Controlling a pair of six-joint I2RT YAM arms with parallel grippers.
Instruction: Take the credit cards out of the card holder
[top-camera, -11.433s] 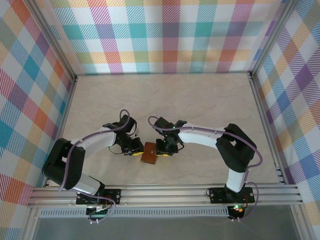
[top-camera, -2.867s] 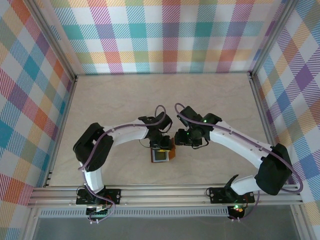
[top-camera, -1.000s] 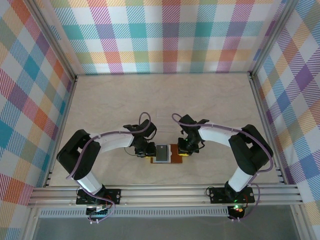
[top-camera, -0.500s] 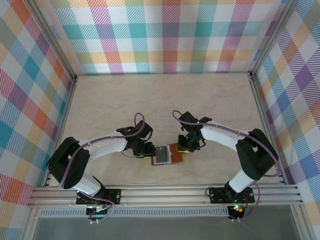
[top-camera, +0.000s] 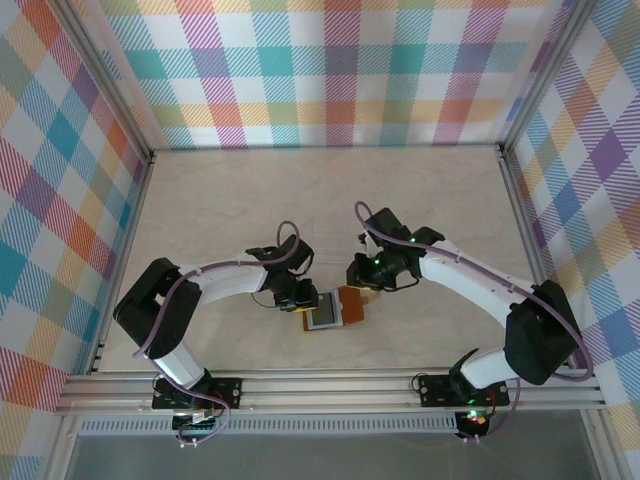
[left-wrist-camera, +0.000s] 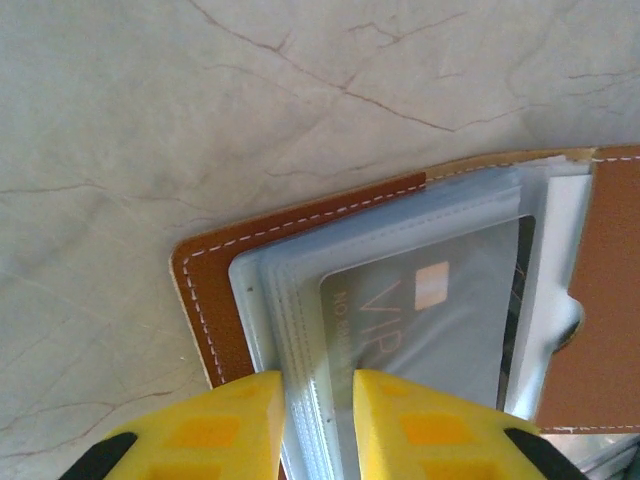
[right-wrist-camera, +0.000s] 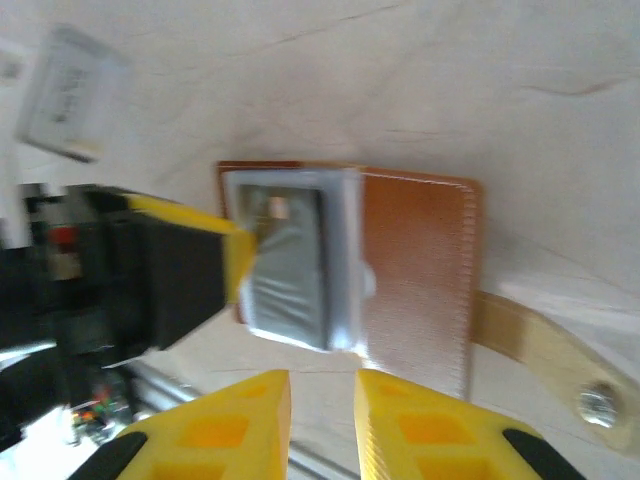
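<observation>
The card holder (top-camera: 352, 306) lies open on the table, brown leather with clear plastic sleeves. A grey credit card (left-wrist-camera: 440, 320) marked VIP with a small chip sits inside the top sleeve. My left gripper (left-wrist-camera: 320, 390) is at the sleeves' left edge (top-camera: 308, 303), its yellow fingers a narrow gap apart over the stacked sleeve edges and the brown cover (left-wrist-camera: 200, 290). My right gripper (right-wrist-camera: 322, 385) hangs above the right end of the holder's far edge, narrowly open with nothing between its fingers. The holder's snap tab (right-wrist-camera: 600, 405) sticks out to the right.
A pale, blurred rectangular thing (right-wrist-camera: 70, 95) beyond the holder is part of my left arm. The aluminium rail (top-camera: 320, 385) runs along the near edge. Checked walls enclose the marbled tabletop (top-camera: 220, 210), with free room behind the holder.
My right gripper has drawn back off the holder's brown flap and its arm has swung outward. The left gripper has stayed at the sleeves' left edge. The holder has turned slightly.
</observation>
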